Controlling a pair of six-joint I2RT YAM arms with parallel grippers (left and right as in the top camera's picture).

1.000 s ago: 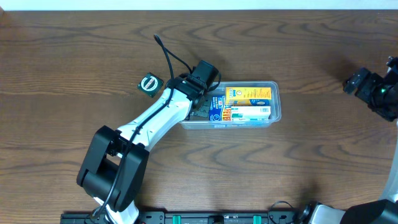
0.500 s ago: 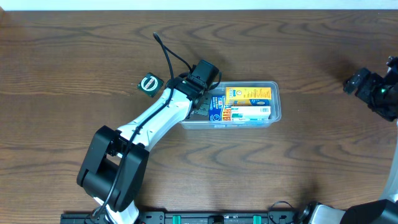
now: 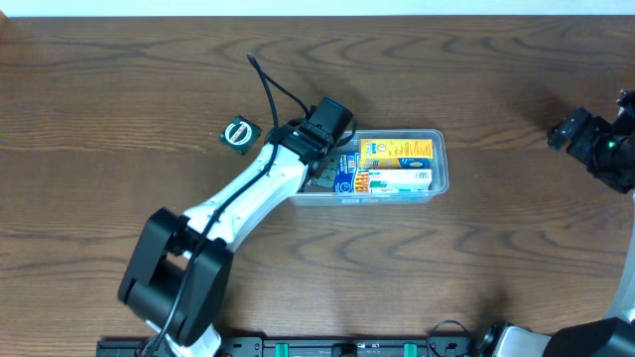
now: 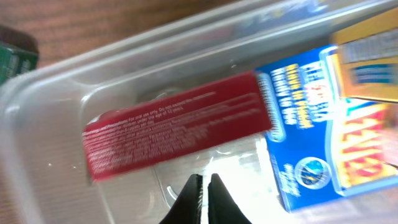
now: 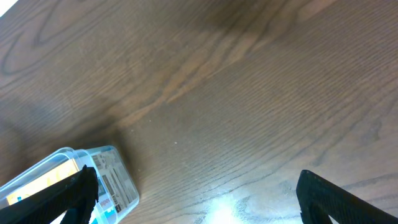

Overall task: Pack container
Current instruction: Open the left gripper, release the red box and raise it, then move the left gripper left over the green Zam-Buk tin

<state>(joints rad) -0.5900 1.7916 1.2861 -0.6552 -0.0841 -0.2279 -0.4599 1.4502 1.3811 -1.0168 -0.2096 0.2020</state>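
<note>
The clear plastic container point(image 3: 441, 159) sits mid-table and holds a yellow box point(image 3: 397, 151), a blue box point(image 3: 346, 171) and a white box point(image 3: 405, 180). In the left wrist view a red box point(image 4: 174, 124) lies flat on the container's floor point(image 4: 56, 130) beside the blue box point(image 4: 298, 124). My left gripper point(image 4: 204, 182) is shut and empty, hovering just above the container's left end, close to the red box. My right gripper point(image 5: 196, 193) is open and empty, far off at the table's right edge point(image 3: 595, 144).
A small dark green box with a round white logo point(image 3: 238, 133) lies on the wood left of the container, also showing at the left wrist view's top left corner point(image 4: 15, 56). The left arm's cable arcs above the container's left end.
The left arm has risen slightly over the container's left end. The right arm has not moved.
</note>
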